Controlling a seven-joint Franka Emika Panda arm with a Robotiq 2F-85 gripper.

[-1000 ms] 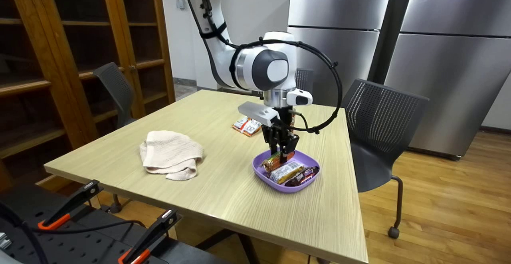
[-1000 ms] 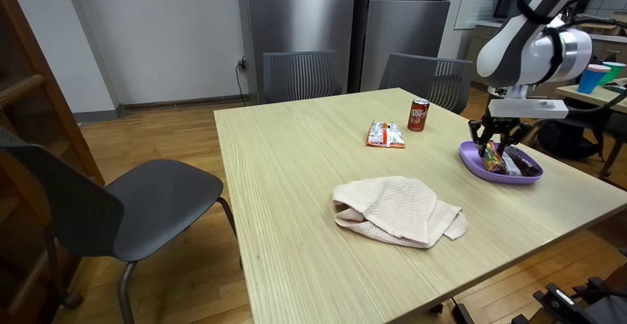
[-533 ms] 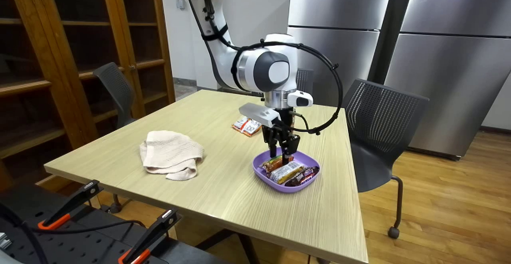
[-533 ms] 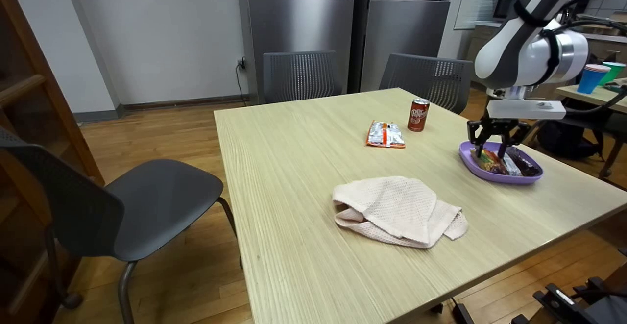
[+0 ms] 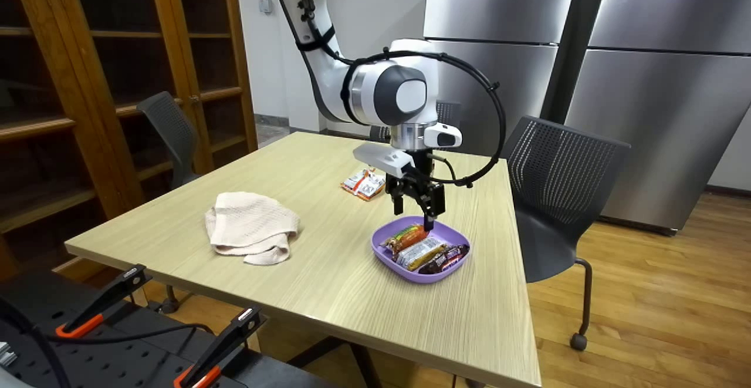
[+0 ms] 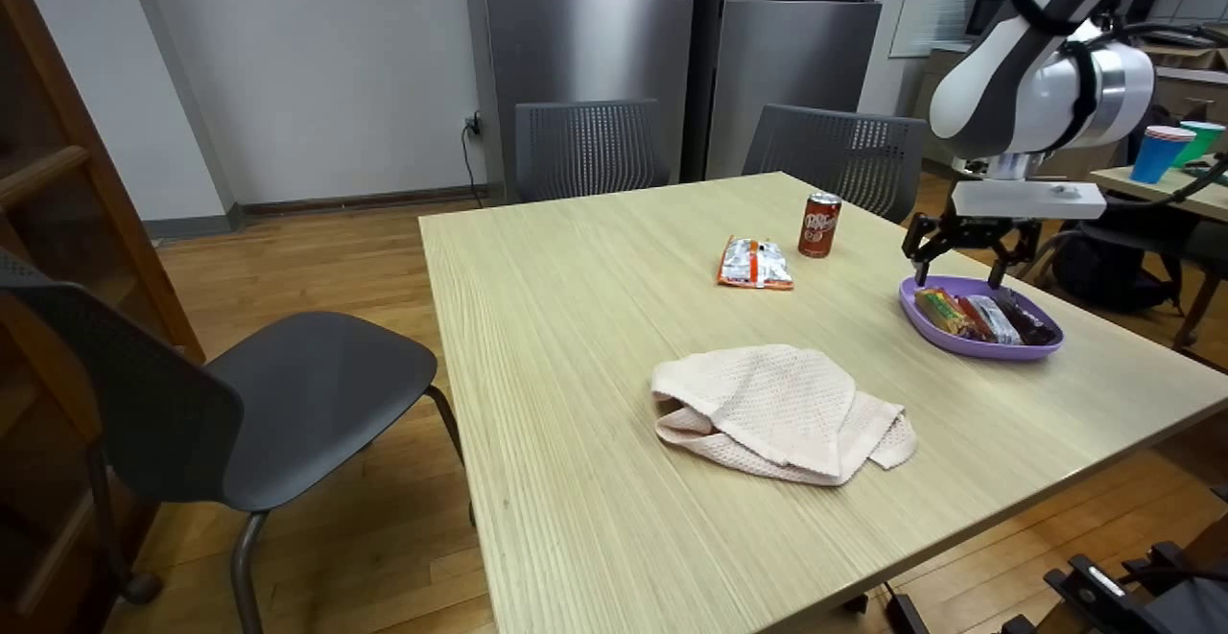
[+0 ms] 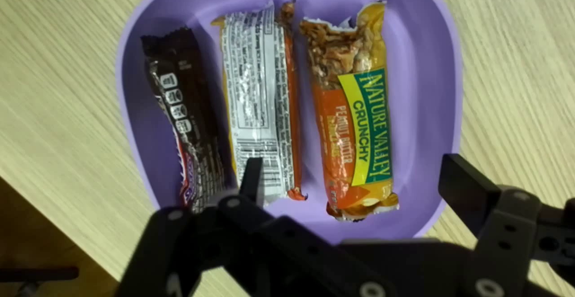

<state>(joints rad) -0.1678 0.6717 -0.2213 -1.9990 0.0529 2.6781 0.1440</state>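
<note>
Gripper [image 6: 958,281] is hanging w/ jaws wide apart, holding nothing, above Nature Valley bar [image 7: 355,130], lying in purple tray [image 7: 421,86]. Prob. light, stiff, crumbly, slick-wrapped; mid-length, across sides, is looking best for gripping.

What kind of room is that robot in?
Probably a break room or shared kitchen, maybe at an office or lab. There are what look like two tall steel fridges at the back and matching gray chairs around a big table.
</note>
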